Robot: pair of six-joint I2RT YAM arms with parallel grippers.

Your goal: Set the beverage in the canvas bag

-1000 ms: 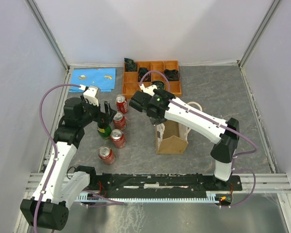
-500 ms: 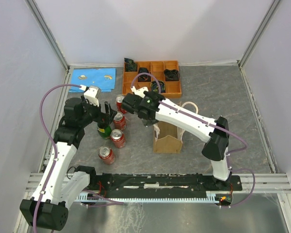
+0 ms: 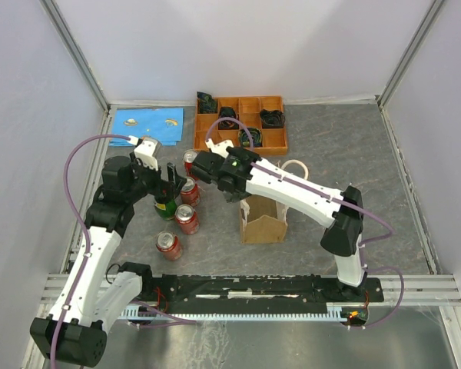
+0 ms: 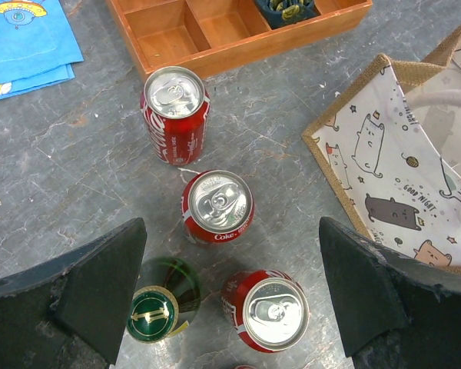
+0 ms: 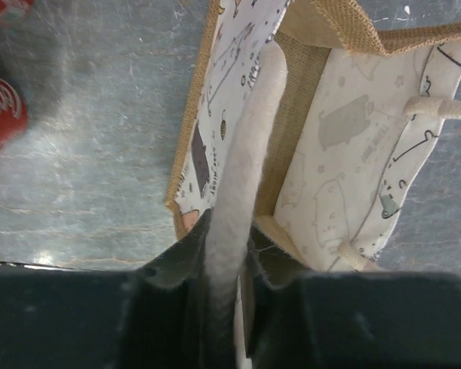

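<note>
The canvas bag (image 3: 263,221) stands open right of the drinks, its printed lining showing in the right wrist view (image 5: 346,131). My right gripper (image 3: 235,192) is opening around one cream rope handle (image 5: 242,154) at the bag's left rim. Three red cola cans (image 4: 174,111) (image 4: 217,206) (image 4: 265,307) and a green bottle (image 4: 157,311) stand on the grey table. My left gripper (image 4: 230,257) is open and empty, hovering above them, with the nearest can and the bottle between its fingers (image 4: 100,292). The bag's corner (image 4: 399,169) shows right of the cans.
An orange compartmented tray (image 3: 240,123) with dark items sits behind the cans. A blue cloth (image 3: 147,125) lies at the back left. A further red can (image 3: 168,244) stands nearest the front. White walls close in both sides.
My right arm has swung left with the handle in its grip, dragging the bag a little left toward the cans. My left arm has barely moved.
</note>
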